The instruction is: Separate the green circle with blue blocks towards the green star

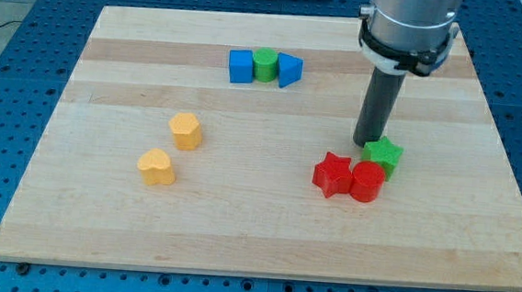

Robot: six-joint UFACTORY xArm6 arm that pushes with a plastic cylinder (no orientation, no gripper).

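Observation:
The green circle (265,63) sits near the view's top centre, squeezed between a blue cube (241,66) on its left and a blue triangle (289,71) on its right; all three touch. The green star (384,154) lies at the view's right of centre. My tip (368,142) rests on the board just to the upper left of the green star, touching or almost touching it, and far to the lower right of the green circle group.
A red star (334,175) and a red cylinder (367,182) sit just below the green star, touching each other. A yellow hexagon (186,131) and a yellow heart (156,167) lie at the view's left of centre. The wooden board (254,247) ends at blue perforated table.

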